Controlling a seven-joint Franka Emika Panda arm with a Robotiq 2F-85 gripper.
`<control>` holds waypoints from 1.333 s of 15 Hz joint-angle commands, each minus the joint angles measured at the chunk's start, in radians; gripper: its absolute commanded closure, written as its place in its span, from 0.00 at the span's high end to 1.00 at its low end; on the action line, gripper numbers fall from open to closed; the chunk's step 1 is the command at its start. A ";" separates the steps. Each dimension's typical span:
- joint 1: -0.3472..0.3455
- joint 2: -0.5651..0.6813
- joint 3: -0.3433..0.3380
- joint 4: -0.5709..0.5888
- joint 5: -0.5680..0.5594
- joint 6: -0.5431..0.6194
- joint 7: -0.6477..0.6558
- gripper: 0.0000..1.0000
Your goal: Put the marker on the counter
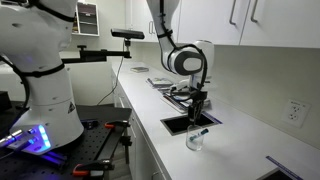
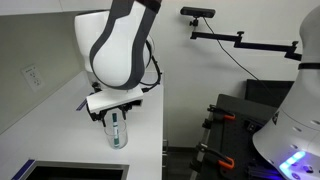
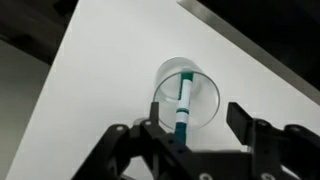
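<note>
The marker (image 3: 183, 103), a slim stick with a white and blue-green body, stands tilted inside a small clear cup (image 3: 205, 88) on the white counter (image 3: 90, 90). My gripper (image 3: 195, 116) hangs right above the cup with its fingers spread wide. The marker's top rises between them, closer to one finger, and neither finger visibly touches it. In both exterior views the gripper (image 1: 201, 104) (image 2: 112, 108) is just over the cup (image 1: 194, 141) (image 2: 118, 136), with the marker (image 1: 199, 131) (image 2: 114, 126) sticking up out of it.
A dark rectangular recess (image 1: 178, 123) (image 2: 70, 171) is cut into the counter (image 1: 255, 135) (image 2: 140, 95) next to the cup. Books and papers lie farther back. A wall with an outlet (image 1: 295, 110) runs behind. The counter's front edge (image 2: 163, 120) drops toward a workbench.
</note>
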 commanded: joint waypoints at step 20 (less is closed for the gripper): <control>0.013 0.200 -0.048 0.152 0.113 0.037 -0.075 0.42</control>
